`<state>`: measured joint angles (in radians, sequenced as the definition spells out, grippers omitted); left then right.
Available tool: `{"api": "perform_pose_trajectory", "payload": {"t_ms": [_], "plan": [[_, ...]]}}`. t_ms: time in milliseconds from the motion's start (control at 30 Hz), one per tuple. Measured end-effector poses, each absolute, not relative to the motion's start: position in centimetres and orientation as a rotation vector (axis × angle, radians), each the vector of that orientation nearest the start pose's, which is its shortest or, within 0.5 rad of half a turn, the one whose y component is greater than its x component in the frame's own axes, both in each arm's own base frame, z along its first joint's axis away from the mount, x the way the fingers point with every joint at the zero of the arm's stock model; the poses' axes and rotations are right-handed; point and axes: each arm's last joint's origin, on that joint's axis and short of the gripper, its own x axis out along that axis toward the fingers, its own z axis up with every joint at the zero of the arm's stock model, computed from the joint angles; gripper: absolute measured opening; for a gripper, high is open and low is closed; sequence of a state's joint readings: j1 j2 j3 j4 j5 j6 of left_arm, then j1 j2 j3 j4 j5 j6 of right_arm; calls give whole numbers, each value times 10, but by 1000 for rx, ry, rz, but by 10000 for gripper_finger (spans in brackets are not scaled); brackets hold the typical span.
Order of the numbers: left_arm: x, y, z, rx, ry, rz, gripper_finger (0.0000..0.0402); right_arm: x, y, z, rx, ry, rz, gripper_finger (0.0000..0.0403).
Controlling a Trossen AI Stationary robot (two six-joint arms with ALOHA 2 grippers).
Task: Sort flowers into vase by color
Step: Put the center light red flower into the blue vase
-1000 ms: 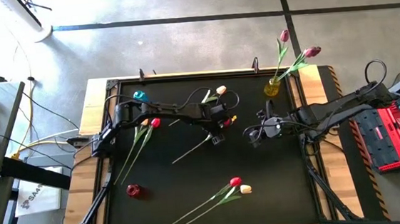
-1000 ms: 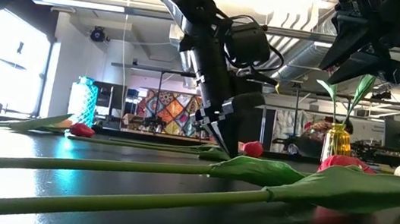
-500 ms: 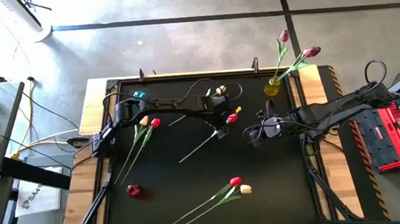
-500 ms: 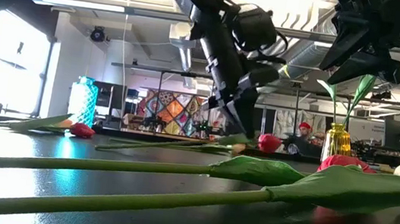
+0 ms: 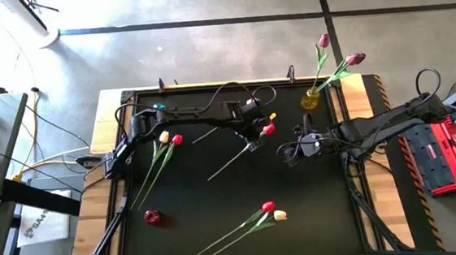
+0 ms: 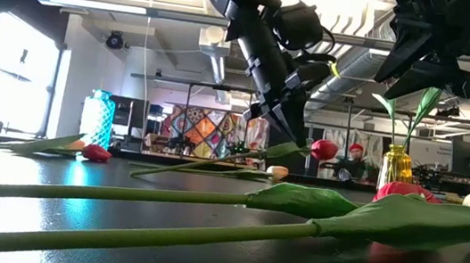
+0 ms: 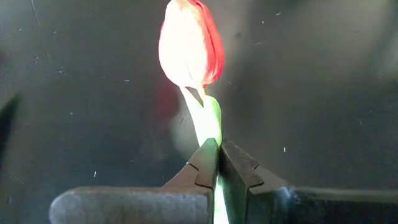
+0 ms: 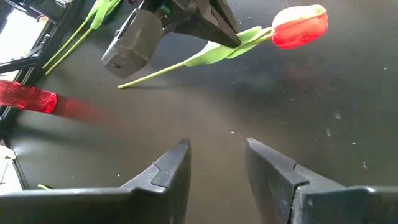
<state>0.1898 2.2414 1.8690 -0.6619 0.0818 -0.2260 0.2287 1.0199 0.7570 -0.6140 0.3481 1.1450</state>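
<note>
Holding a red tulip (image 5: 269, 129) in my left tool (image 7: 218, 163), pinched tight on the stem just below the head, lifted off the worktop (image 5: 315, 202) near the middle of its far edge. In the low view the head rides up while the stem tail droops toward the surface.

Handling, my read: very light, thin stem flexible, so it swings and sags from the pinch. A grip close to the head keeps the bloom steady, but the long tail is loose and may need guiding into a vase mouth. The stem looks smooth, so it could twist in the pinch. The head looks soft; I wouldn't clamp there.

Left to right on the worktop:
- teal vase (image 5: 159, 109) at the far left corner
- cream and red pair (image 5: 170, 138) near the left edge, stems running toward the near left corner
- small red vase (image 5: 152, 217) toward the near left
- cream tulip (image 5: 251, 103) at the far edge, by my left arm
- red and cream pair (image 5: 273, 211) near the near edge, about centre
- my right tool (image 8: 214, 163), fingers apart and empty, hovering right of centre
- yellow vase (image 5: 310, 100) at the far right corner, two pink-magenta tulips (image 5: 355, 59) in it

Surface: black, matte, slightly reflective, wood border. Beyond it, concrete floor with tape lines, open lab space with ceiling ducts, a red unit (image 5: 449, 155) by the right arm base.
</note>
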Motion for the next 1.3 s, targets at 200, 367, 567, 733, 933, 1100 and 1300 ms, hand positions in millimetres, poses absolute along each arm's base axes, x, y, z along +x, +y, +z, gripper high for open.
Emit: {"api": "perform_pose_trajectory", "payload": {"t_ms": [200, 367, 567, 733, 933, 1100, 1300], "plan": [[475, 89, 194, -344, 1013, 211, 10, 192, 35, 250, 820, 666, -564, 138], [474, 88, 193, -338, 1033, 206, 62, 191, 34, 249, 817, 677, -572, 138], [459, 86, 186, -362, 1202, 224, 156, 188, 33, 247, 791, 701, -593, 138], [448, 77, 173, -340, 1308, 206, 203, 188, 31, 247, 749, 702, -603, 138], [452, 62, 159, -323, 1265, 171, 215, 189, 25, 247, 758, 696, -625, 138], [462, 51, 162, -282, 1178, 133, 215, 189, 24, 247, 767, 695, -629, 138], [465, 47, 156, -216, 1173, 178, 192, 189, 25, 246, 798, 706, -617, 138]]}}
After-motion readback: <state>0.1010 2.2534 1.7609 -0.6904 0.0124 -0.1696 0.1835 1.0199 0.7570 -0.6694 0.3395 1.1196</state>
